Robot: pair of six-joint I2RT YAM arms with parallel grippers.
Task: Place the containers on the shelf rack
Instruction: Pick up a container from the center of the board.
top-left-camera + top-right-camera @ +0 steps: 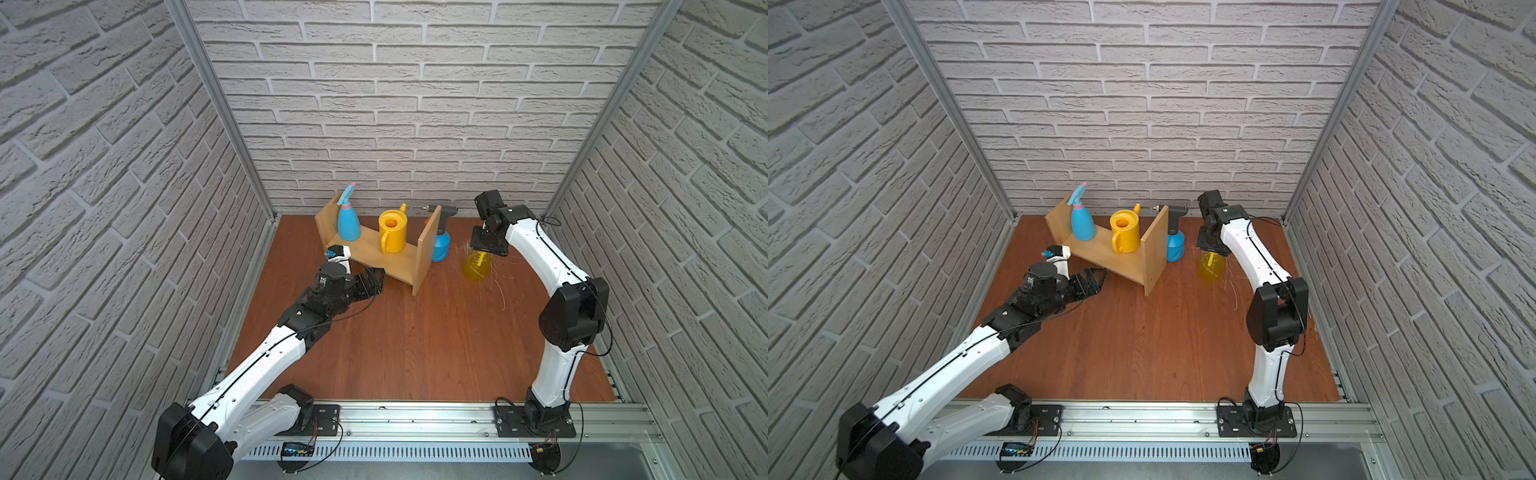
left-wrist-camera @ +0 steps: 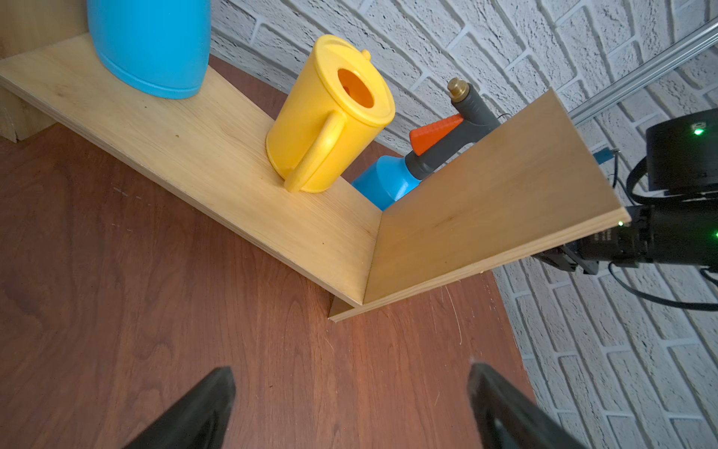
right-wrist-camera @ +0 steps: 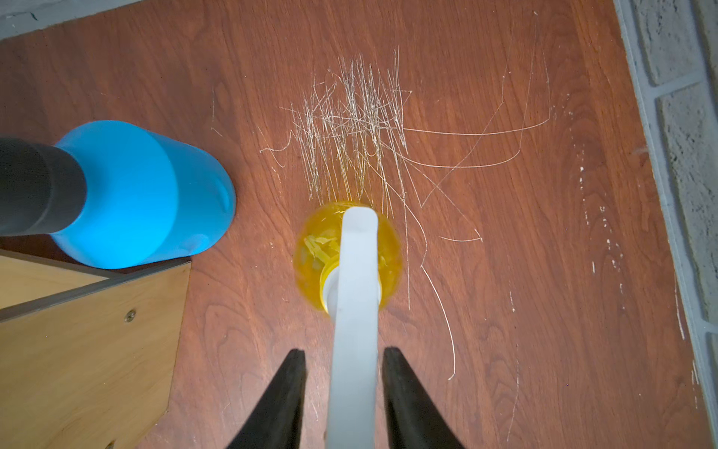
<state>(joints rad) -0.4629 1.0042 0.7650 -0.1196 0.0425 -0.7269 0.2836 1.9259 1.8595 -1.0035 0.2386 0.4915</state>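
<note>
In a top view, left of centre, the left gripper (image 1: 371, 279) hangs well above the table (image 1: 415, 332), jaws wide apart and empty, just in front of the rack (image 1: 428, 249). On the rack's board the blue bottle (image 1: 348, 222) stands at the left end and the can (image 1: 392, 235) toward the right. Just right of the rack's right panel, the pump sprayer (image 1: 440, 247) stands on the table. Further right stands the yellow bottle (image 1: 478, 266), also on the table. The right gripper (image 3: 344, 352) straddles its white head, jaws narrowly apart, not yet clamped.
</note>
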